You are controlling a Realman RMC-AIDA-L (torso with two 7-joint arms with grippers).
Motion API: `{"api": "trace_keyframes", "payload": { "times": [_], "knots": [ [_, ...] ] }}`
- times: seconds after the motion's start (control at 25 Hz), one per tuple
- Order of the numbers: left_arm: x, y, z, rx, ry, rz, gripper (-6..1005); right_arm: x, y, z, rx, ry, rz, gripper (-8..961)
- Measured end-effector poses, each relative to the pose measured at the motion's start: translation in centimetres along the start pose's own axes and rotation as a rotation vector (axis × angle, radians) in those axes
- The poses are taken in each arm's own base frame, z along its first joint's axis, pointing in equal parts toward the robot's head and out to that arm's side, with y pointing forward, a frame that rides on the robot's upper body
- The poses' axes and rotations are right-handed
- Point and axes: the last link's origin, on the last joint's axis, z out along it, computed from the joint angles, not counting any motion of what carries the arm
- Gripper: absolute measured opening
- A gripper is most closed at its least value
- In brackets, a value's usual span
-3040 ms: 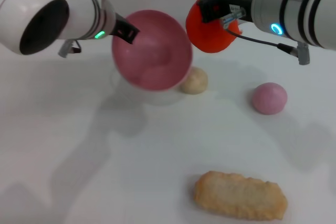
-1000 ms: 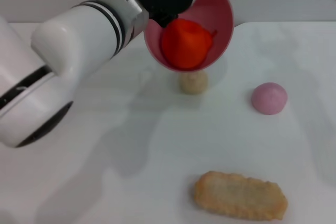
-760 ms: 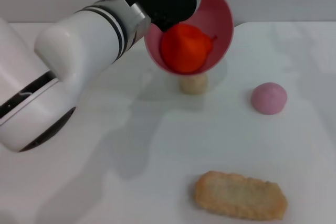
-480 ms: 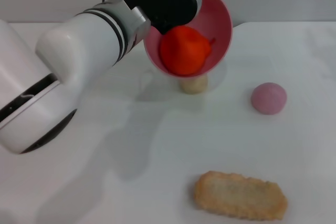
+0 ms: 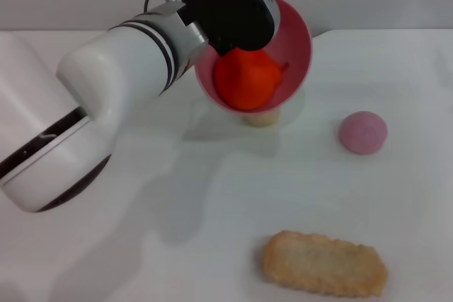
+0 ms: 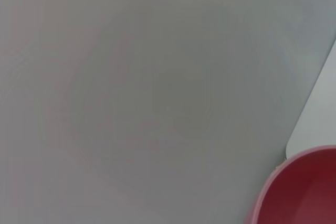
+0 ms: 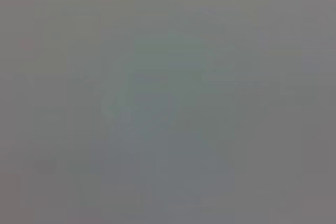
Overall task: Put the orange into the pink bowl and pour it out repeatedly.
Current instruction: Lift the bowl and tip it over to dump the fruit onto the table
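Head cam sits up high, looking forward and down over the white tabletop [image 5: 141,245], close enough that the big white left arm [image 5: 92,104] fills most of its left side. Left wrist cam is pointed mostly at a plain grey surface, and only catches a curved slice of the smooth deep pink plastic bowl [image 6: 299,192] in one corner, super close. That bowl [image 5: 294,40] and the tabletop's edge are things it shares with the head view. Right wrist cam just faces flat grey, with nothing in common with the others.
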Motion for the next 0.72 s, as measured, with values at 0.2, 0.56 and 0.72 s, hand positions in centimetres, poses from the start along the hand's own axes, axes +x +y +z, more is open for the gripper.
{"api": "trace_keyframes", "payload": {
  "times": [0.2, 0.56, 0.72],
  "knots": [
    [0.0, 0.3, 0.2, -0.008, -0.005, 0.008, 43, 0.0, -1.4, -1.0, -0.150, -0.123, 0.236, 617],
    [-0.1, 0.5, 0.2, -0.013, -0.008, 0.010, 43, 0.4, -2.5, -2.4, -0.387, -0.161, 0.477, 617],
    [0.0, 0.5, 0.2, -0.012, -0.006, 0.011, 43, 1.9, -2.1, -1.1, -0.358, -0.070, 0.270, 616]
  ]
}}
